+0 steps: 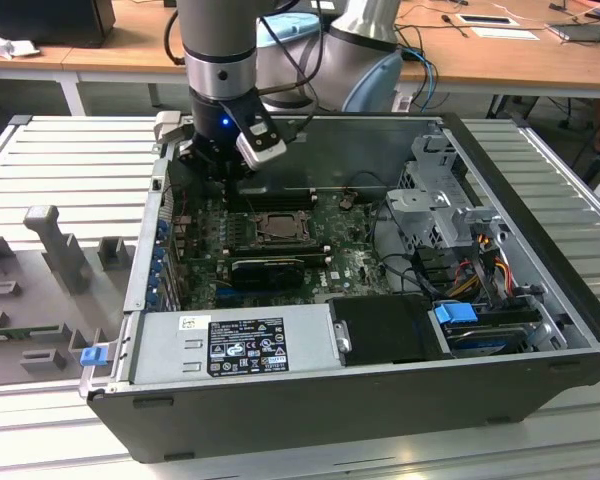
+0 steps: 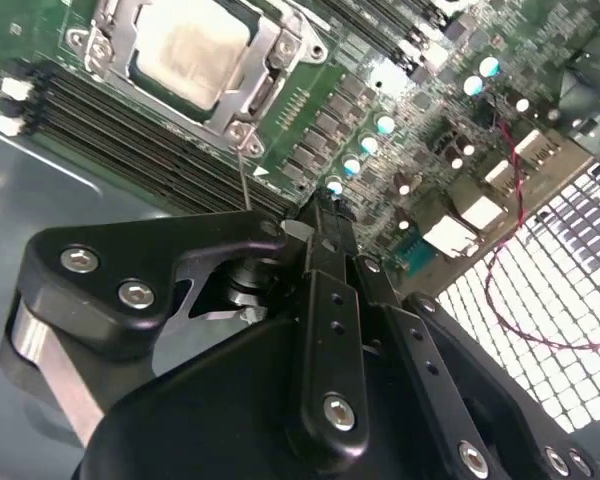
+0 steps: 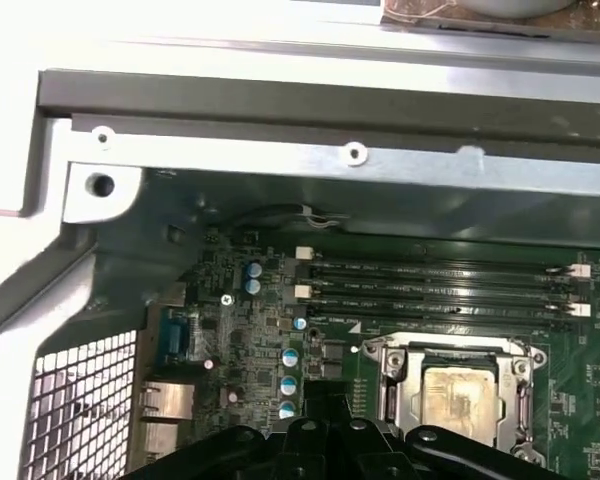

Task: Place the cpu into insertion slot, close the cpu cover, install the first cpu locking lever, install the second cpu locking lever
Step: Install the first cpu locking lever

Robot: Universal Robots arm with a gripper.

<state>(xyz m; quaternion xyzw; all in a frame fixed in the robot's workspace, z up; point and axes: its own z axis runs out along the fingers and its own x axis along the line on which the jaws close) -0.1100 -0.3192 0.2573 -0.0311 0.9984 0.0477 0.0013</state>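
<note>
- Tabletop (image 1: 70, 160) of grey slats carries the open computer case (image 1: 380, 400), and the arm (image 1: 220, 40) reaches down into the case's far corner on the exterior view's left.
- Motherboard (image 1: 350, 265) lies flat on the case floor. From the exterior view, the gripper (image 2: 318, 215) hangs low over its far-left part, beside the long memory slots (image 3: 440, 290).
- The jaws are closed, but I can't tell whether they have hold of anything. In the second wrist view the black linkage hides the tips.
- The insertion slot (image 1: 305, 232) sits near the board's middle. In the exterior view it is to the right of the jaws and nearer the camera, a short way off.
- The cpu cover (image 2: 268, 82) lies flat on the slot, framing the chip, so I judge it closed.
- The cpu (image 2: 192, 50) is seated inside, silver face up.
- A thin metal rod (image 2: 243, 170), which I take for a locking lever, rises from the cover's corner. Its long axis points straight at the jaws and its free end is just beside them. I can't make out whether they touch.
</note>
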